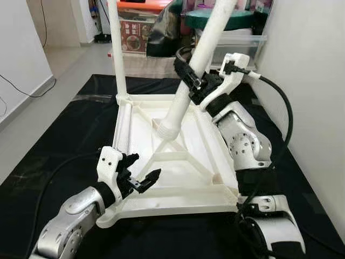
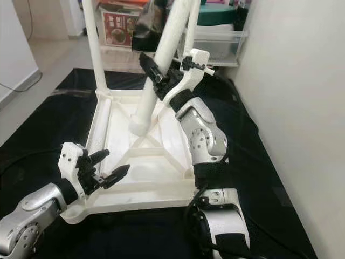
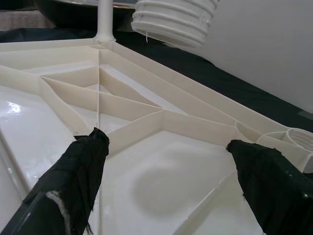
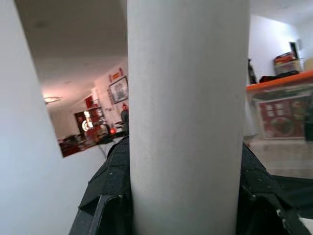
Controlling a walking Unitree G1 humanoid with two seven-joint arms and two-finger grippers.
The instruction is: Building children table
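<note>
The right gripper [image 1: 195, 81] is clamped around the tilted table leg [image 1: 188, 91], whose threaded end hangs below it over the upturned tabletop [image 1: 178, 199], while the left gripper [image 1: 141, 175], fingers apart, hovers nearer the front rim.

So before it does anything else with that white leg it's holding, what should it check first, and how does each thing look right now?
1. Grip on the loose leg: ok, the right gripper is clamped around its shaft.
2. Leg lined up with a socket: not ok, it leans, and its threaded end sits near the tabletop's middle ribs.
3. Near right corner socket free: ok.
4. Upside-down tabletop flat on the black mat: ok.
5. Left gripper bracing the tabletop: not ok, open, hovering over the near edge.
6. Upright leg at the far left corner fully screwed in: cannot tell.
</note>
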